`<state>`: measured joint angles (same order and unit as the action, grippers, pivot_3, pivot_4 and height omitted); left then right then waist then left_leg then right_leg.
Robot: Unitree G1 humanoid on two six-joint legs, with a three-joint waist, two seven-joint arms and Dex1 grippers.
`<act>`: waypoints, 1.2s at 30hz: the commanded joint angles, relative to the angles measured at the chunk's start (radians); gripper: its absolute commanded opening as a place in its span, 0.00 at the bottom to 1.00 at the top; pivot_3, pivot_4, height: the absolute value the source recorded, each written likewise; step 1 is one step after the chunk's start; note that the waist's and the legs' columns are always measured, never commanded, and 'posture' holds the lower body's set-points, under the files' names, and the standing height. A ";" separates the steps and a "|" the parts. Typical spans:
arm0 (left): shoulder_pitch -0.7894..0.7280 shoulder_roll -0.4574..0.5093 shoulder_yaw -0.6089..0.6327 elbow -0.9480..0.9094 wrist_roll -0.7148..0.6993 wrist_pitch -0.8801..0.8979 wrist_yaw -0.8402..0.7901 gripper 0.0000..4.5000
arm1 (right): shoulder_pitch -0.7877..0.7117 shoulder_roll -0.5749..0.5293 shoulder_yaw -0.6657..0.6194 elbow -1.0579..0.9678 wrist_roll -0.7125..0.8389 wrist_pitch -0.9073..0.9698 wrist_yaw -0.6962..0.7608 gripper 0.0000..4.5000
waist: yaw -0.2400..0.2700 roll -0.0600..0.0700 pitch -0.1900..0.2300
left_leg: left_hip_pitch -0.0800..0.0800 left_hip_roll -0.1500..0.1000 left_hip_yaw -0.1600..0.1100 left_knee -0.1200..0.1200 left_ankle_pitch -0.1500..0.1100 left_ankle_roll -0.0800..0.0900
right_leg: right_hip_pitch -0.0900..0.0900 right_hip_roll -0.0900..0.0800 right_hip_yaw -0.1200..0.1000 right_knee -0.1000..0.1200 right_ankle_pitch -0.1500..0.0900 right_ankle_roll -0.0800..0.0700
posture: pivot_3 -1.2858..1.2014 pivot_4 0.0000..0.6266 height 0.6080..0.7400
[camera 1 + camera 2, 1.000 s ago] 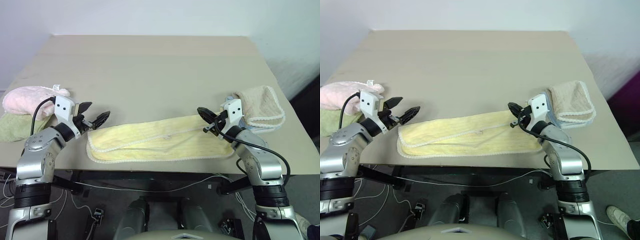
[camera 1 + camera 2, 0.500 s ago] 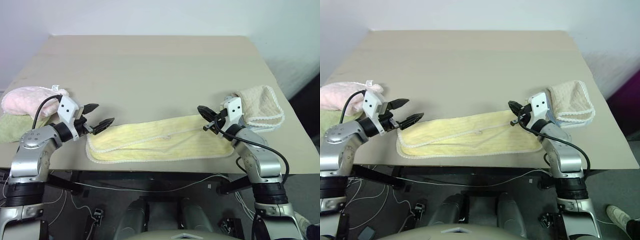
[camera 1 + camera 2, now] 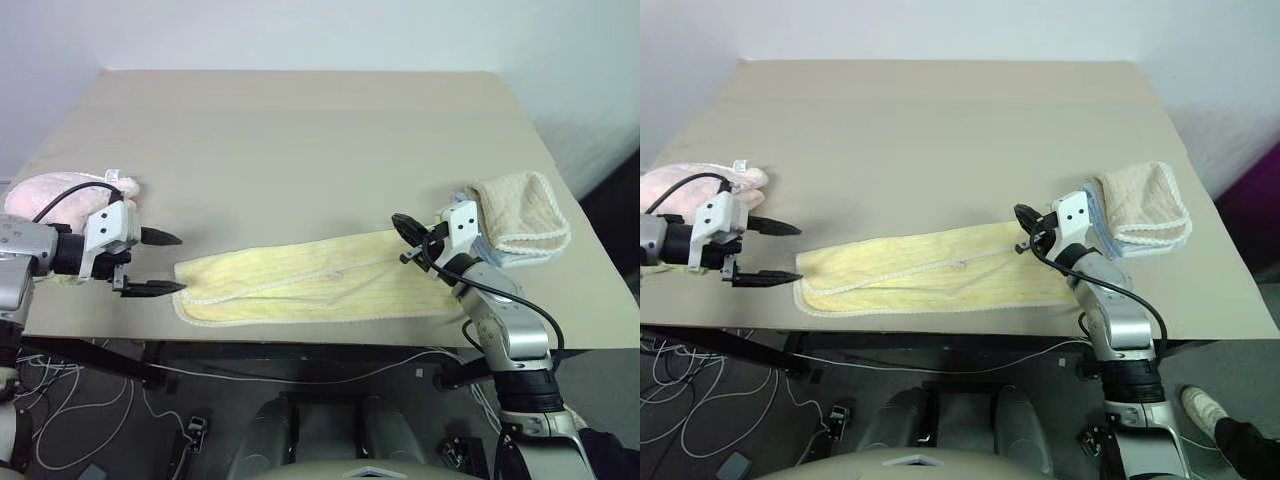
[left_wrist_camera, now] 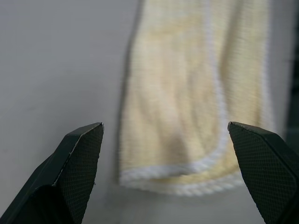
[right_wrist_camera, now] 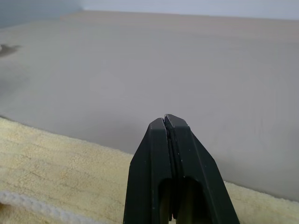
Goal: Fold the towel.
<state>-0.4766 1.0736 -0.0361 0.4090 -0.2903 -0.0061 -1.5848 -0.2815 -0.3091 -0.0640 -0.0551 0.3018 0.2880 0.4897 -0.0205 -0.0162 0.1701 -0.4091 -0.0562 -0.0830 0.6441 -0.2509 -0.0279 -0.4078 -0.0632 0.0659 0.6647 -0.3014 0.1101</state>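
Towel (image 3: pixel 320 280), pale yellow and fuzzy with a lighter hem, folded long near the table's (image 3: pixel 300 130) front edge, my left gripper (image 3: pixel 160 263) wide apart beside it, my right gripper (image 3: pixel 403 228) pinched together, empty.

The beige table (image 3: pixel 300 130) carries the towel (image 3: pixel 320 280), a beige towel (image 3: pixel 520 212) and a pink towel (image 3: pixel 55 190).

A lab-like test space: plain beige table (image 3: pixel 300 130), bare white wall (image 3: pixel 300 30), loose cables (image 3: pixel 60 420) on the floor.
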 commanded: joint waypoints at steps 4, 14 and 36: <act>-0.041 0.058 -0.143 0.027 -0.001 -0.157 -0.030 0.99 | 0.032 0.026 0.000 -0.066 -0.004 -0.026 -0.031 0.00 | -0.001 0.000 0.000 | 0.000 0.000 0.000 0.000 0.000 0.000 | 0.000 0.000 0.000 0.000 0.000 0.000 | 0.52 0.24 1.00; -0.053 0.052 -0.190 0.078 0.028 -0.320 -0.030 0.99 | 0.114 -0.024 0.068 -0.192 -0.004 0.005 0.033 0.00 | 0.000 0.000 0.000 | 0.000 0.000 0.000 0.001 0.000 0.000 | 0.000 0.001 0.000 0.000 0.000 0.000 | 0.52 0.24 1.00; -0.061 0.070 -0.173 0.066 -0.024 -0.235 -0.030 0.42 | 0.165 0.033 0.135 -0.240 -0.010 0.030 -0.015 0.00 | -0.003 0.000 0.000 | 0.000 0.000 0.000 0.002 0.000 0.001 | 0.001 0.003 -0.001 0.001 0.000 0.000 | 0.52 0.24 1.00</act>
<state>-0.5262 1.1072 -0.2158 0.5011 -0.2755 -0.2664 -1.6101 -0.1172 -0.2812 0.0744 -0.2444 0.2882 0.3222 0.4774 -0.0234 -0.0162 0.1702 -0.4091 -0.0557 -0.0834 0.6460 -0.2511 -0.0272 -0.4071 -0.0605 0.0649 0.6658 -0.3016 0.1104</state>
